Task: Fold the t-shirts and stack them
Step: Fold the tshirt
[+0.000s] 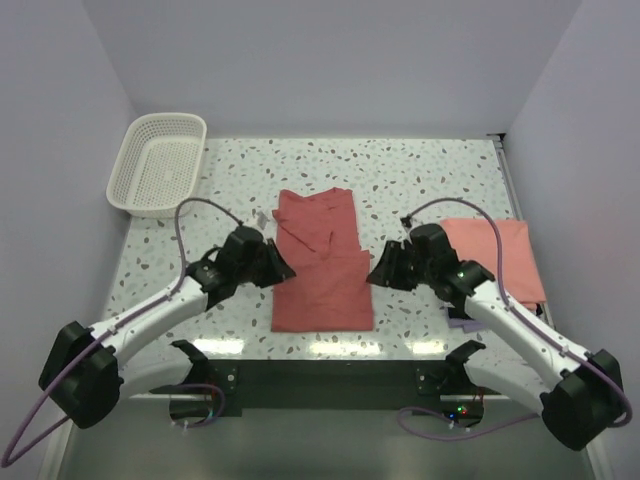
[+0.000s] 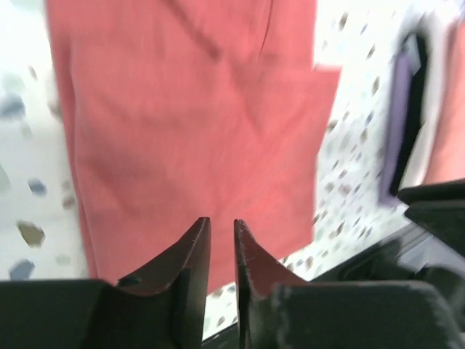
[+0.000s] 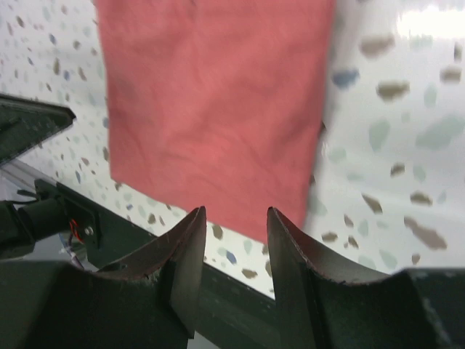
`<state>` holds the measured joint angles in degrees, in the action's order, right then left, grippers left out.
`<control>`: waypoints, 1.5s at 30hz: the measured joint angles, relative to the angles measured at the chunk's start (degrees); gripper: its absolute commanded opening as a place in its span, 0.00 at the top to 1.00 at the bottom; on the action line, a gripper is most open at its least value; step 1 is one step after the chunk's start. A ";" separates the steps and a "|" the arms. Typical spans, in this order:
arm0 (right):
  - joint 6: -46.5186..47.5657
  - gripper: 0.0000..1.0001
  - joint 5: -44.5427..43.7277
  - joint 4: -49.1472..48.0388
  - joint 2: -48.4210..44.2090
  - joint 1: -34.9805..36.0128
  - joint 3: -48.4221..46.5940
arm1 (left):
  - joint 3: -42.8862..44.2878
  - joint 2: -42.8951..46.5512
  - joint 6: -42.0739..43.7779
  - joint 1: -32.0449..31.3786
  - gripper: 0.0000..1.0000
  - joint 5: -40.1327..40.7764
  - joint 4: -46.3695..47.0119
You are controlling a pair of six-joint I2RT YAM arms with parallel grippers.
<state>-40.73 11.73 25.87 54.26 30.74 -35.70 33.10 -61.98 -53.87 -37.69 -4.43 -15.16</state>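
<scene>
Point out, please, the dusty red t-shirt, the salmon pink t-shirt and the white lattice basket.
dusty red t-shirt (image 1: pixel 322 285): top view, middle of its body.
salmon pink t-shirt (image 1: pixel 518 258): top view, its right half.
white lattice basket (image 1: pixel 124 160): top view, its left wall.

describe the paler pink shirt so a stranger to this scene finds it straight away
Start at the speckled table and go to its right edge. The salmon t-shirt lies flat there, partly under the right arm. It is paler than the dusty red t-shirt in the middle.
</scene>
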 measured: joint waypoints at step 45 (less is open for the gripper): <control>20.48 0.57 -18.40 2.43 75.76 -3.37 -69.29 | 65.72 -66.64 32.13 16.41 0.80 14.36 -10.16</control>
<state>-20.25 -6.68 28.29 130.02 27.38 -104.99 98.83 -128.62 -21.74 -21.28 9.93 -25.32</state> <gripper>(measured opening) 0.486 0.266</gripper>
